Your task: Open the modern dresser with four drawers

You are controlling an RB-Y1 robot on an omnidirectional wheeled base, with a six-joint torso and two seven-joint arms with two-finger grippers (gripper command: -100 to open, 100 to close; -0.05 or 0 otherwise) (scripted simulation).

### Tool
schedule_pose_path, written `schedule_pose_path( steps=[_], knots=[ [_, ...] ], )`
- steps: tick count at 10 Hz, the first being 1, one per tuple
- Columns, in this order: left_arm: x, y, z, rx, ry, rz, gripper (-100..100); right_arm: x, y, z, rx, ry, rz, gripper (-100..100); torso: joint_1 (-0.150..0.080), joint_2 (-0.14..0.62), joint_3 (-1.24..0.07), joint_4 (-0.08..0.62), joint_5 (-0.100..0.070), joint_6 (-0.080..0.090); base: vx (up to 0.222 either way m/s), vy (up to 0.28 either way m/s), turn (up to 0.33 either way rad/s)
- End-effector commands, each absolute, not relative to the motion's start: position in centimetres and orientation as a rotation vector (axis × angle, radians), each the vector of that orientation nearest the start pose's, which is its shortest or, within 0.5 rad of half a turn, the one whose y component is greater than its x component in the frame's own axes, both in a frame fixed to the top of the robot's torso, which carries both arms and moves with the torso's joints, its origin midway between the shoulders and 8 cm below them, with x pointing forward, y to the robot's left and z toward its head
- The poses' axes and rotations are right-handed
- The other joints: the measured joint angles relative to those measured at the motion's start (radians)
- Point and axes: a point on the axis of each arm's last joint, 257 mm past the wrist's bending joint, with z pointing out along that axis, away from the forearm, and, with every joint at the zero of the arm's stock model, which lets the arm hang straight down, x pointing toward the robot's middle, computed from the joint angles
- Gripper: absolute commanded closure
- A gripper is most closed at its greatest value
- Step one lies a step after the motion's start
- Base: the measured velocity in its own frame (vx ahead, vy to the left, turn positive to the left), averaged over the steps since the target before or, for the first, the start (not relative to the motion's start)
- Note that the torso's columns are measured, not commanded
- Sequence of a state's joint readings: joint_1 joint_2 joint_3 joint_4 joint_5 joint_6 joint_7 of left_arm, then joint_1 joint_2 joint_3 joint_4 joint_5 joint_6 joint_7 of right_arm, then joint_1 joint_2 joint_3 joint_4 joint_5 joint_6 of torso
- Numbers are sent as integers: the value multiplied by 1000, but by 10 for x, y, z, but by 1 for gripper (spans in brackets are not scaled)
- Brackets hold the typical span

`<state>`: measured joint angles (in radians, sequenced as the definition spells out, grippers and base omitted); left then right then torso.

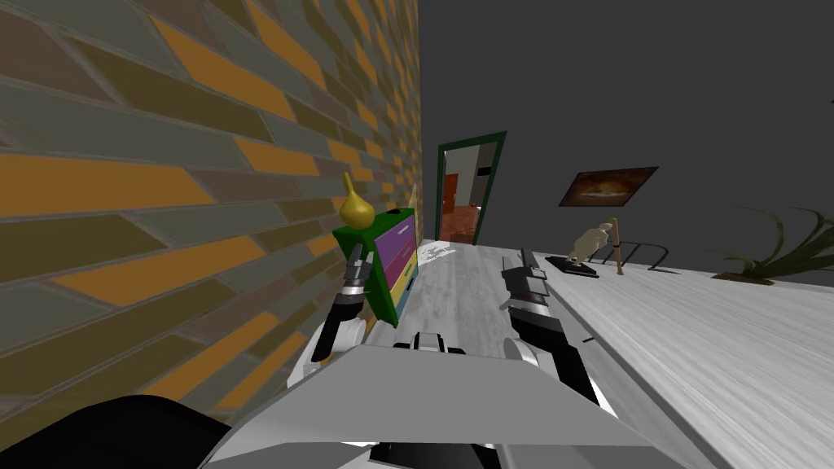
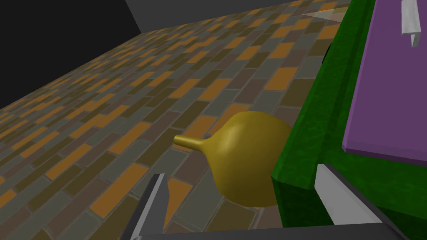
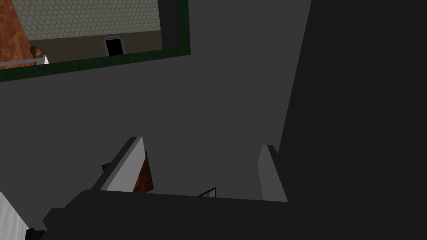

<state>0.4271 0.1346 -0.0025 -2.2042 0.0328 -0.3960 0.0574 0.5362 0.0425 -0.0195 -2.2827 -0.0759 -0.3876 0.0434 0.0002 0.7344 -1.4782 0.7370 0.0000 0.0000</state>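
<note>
The dresser [image 1: 397, 269] is a green frame with four coloured drawer fronts. It stands with its back to the brick-patterned wall [image 1: 163, 203] on my left, short of the green-framed doorway [image 1: 466, 191]. All four fronts look flush, so I judge nothing is open yet. Its top purple drawer [image 2: 388, 91] carries a light grey handle [image 2: 410, 18], the part a pull would need. A golden vase [image 2: 246, 158] sits on the dresser's top, so any reach up there wants care.

The left gripper [image 2: 242, 179] hangs at the upper corner with its fingers spread wide, gripping nothing. The frame's green edge and the vase lie between them. It is aimed to one side of the handle and would, I judge, have to shift across the purple front before closing. The right gripper [image 3: 202, 143] is held forward over the pale floor [image 1: 692, 342], well apart from the dresser. Its fingers are also wide and empty, and it seems parked out of the way.
</note>
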Motion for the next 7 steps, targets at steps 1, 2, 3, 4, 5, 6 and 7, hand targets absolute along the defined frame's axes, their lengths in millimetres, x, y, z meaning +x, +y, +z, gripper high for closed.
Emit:
schedule_pose_path(
  steps=[1,2,3,4,5,6,7],
  knots=[
    [398,277,-27,-751,816,-1327,-100,354,-306,-9,830,637,1244,0,0,3,2,1,0,0,200,-62,14],
    [403,280,-34,-772,826,-1315,-100,354,-306,-9,830,637,1245,0,0,4,3,1,0,0,195,-57,10],
    [408,283,-40,-792,837,-1303,-100,354,-306,-9,830,637,1245,0,0,5,3,1,0,0,154,-49,8],
    [413,285,-47,-809,850,-1291,-100,354,-306,-9,830,637,1245,0,0,7,4,2,0,0,146,-55,11],
    [418,288,-53,-822,867,-1278,-100,354,-306,-9,830,637,1245,0,0,6,4,2,0,0,137,-58,10],
    [422,290,-60,-833,887,-1264,-100,354,-306,-9,830,637,1245,0,0,5,3,1,0,0,157,-67,7],
    [427,293,-67,-844,908,-1249,-100,354,-306,-9,830,637,1245,0,-1,3,2,1,0,0,173,-58,12]
  ],
)
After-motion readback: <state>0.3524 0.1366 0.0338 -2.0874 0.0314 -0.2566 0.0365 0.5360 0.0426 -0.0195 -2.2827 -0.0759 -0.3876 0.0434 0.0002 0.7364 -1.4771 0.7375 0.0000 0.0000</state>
